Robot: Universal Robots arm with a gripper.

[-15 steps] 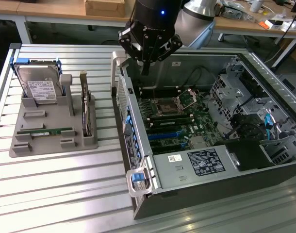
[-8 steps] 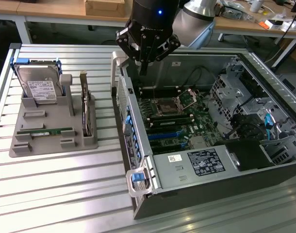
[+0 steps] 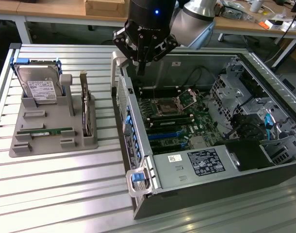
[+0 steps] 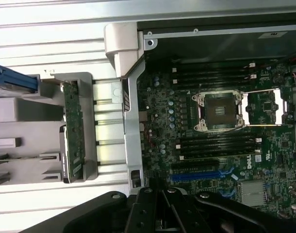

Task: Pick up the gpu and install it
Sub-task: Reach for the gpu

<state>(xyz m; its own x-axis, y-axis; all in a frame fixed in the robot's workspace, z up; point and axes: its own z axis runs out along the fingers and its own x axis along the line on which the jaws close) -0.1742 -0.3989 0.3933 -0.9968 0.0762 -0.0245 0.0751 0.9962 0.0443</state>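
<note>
Farthest from the open computer case [image 3: 138,145], at the exterior view's left, a grey holder [image 3: 41,145] sits on the slatted bench [image 3: 65,194] with the hard drive [image 3: 39,88] propped in it. The gpu [image 3: 86,114] stands on edge in the holder's slot nearest the case, with a bare strip of bench between it and the case's side wall. Above that wall's far end hangs the tool [image 3: 141,67], fingers pressed together on nothing, with open air around it. Beyond the wall the motherboard [image 3: 172,121] lies uncovered.
</note>
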